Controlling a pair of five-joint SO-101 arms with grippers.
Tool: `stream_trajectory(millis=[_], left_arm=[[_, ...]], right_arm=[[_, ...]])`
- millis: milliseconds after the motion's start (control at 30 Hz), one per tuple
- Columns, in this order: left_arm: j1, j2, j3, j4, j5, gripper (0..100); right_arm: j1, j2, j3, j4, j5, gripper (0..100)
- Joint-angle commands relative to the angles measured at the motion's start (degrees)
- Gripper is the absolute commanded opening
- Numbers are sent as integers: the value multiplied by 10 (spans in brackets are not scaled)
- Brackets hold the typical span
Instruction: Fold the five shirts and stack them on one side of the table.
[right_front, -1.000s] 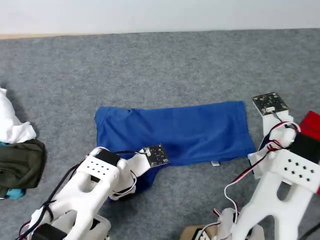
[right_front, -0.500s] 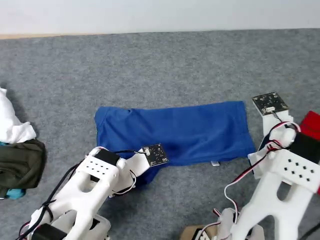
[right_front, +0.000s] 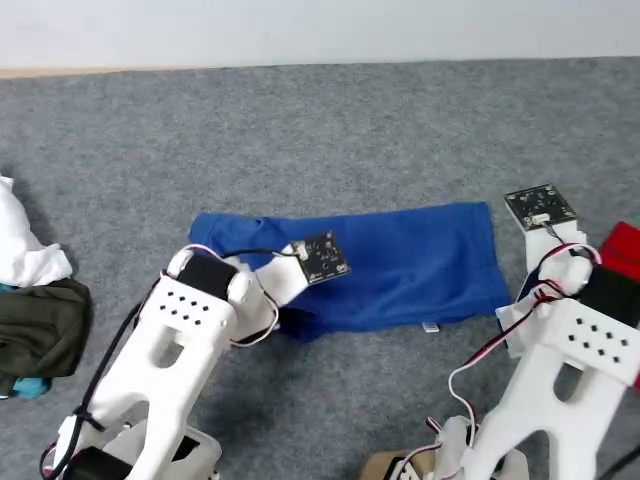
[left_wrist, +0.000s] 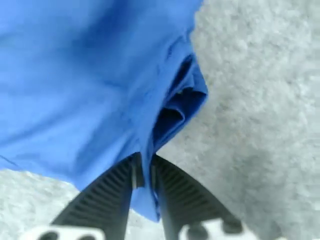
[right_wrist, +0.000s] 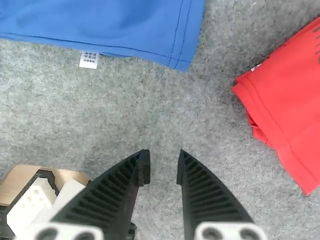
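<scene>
Where the high view looks down, a blue cotton shirt (right_front: 400, 265) lies spread mid grey felt worktop (right_front: 350, 130), with the left arm (right_front: 190, 330) at its near-left corner.

Left wrist view: the left end effector (left_wrist: 143, 167) pinches a bunched blue edge.

Right wrist view: the right end effector (right_wrist: 160, 160), narrowly parted and empty, hovers beside a red shirt (right_wrist: 285, 125).

Folding seems underway. Next, the pinched corner likely needs carrying across.

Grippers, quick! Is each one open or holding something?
Left gripper: shut on the blue shirt.
Right gripper: open, holding nothing.
</scene>
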Motion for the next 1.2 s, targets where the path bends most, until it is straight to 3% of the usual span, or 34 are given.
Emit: stream_trajectory(millis=[0, 300, 467, 700, 967, 1167], left_arm=[[-3, 0, -27, -39, -21, 2], [-4, 4, -27, -127, -35, 2], [-35, 86, -49, -164, -35, 2], [-76, 220, -153, -161, -35, 2], [-74, 276, -187, -164, -33, 6], [-85, 287, -185, -183, -4, 143]], right_arm=[[6, -16, -5, -6, 3, 102], [6, -16, -5, -3, 3, 102], [6, -16, -4, -2, 3, 102], [6, -16, 0, -2, 3, 102], [5, -16, 38, -8, 3, 102], [5, -16, 38, -8, 4, 102]])
